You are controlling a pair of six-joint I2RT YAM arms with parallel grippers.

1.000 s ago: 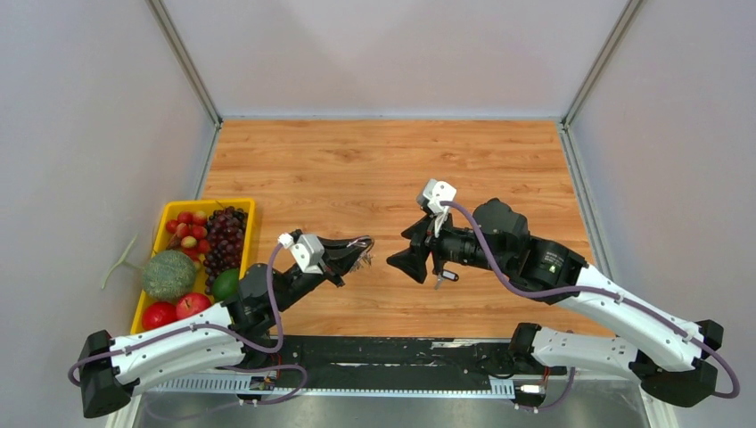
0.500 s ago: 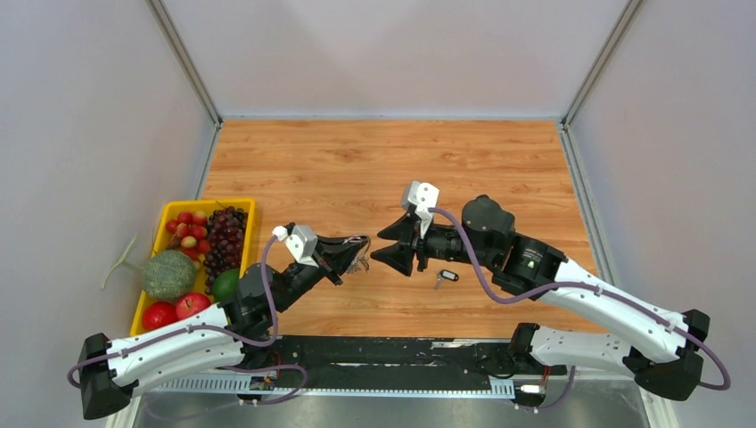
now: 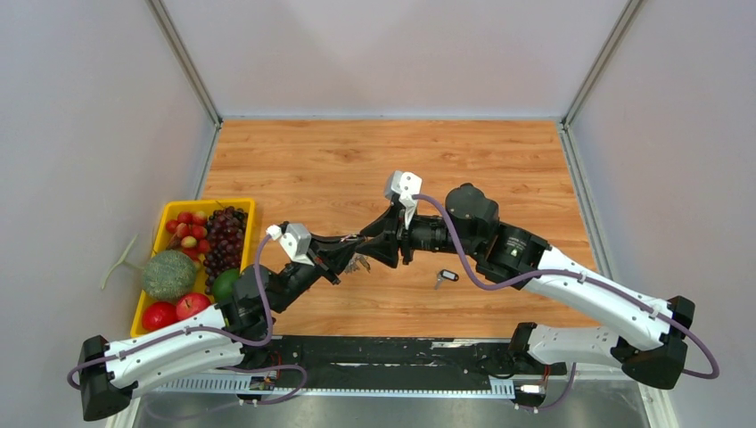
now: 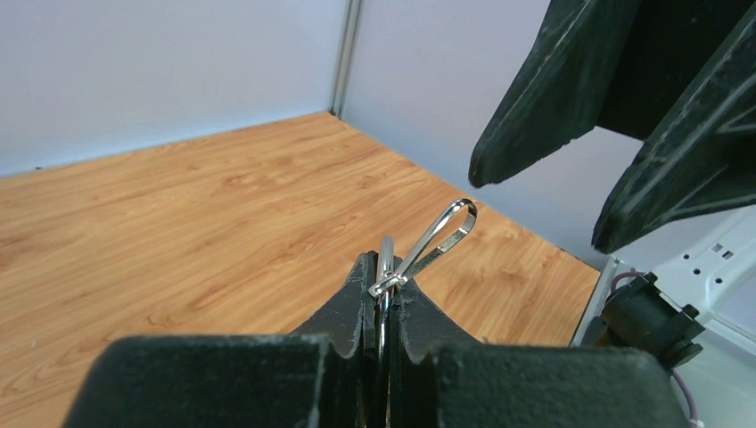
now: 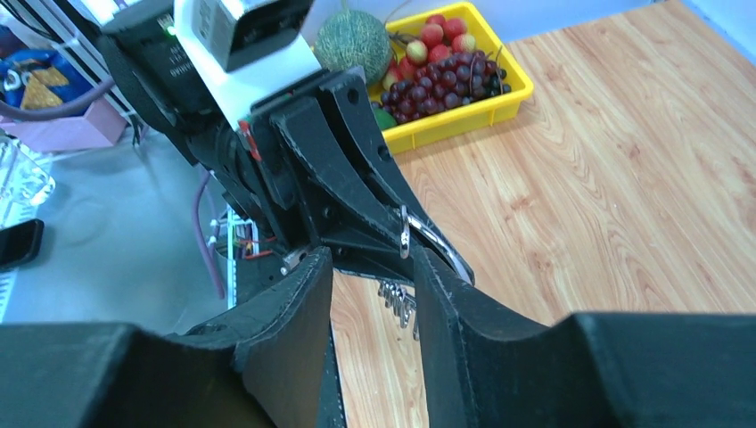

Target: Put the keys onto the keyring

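Left pincer (image 3: 357,251) is closed tight on the keyring (image 3: 360,259), a little left of the middle of the overhead view and lifted off the wooden table (image 3: 312,160). In the left wrist view its two black fingers (image 4: 352,308) press together at lower centre with the thin silver wire pinched between them. A narrow loop of the keyring (image 4: 443,232) pokes up and to the right out of the tips. The right pincer (image 3: 382,250) is open, its jaws part-way apart, and in the overhead view it meets the left one tip to tip. In the right wrist view its fingers (image 5: 294,330) rise from the bottom edge with a clear gap between them. The nose of the left pincer (image 5: 419,250), with the wire ring on it, lies just above that gap, and whether the two touch cannot be told. A cluster of silver keys (image 5: 398,301) hangs beneath the left pincer, showing in the gap. In the left wrist view the right pincer (image 4: 539,209) fills the upper right as two dark wedges, above and to the right of the loop and apart from it. One key (image 3: 447,276) with a black head lies flat on the table, below and to the right of the pincers in the overhead view. A yellow tray (image 3: 207,203) of fruit sits at the left edge of the table.
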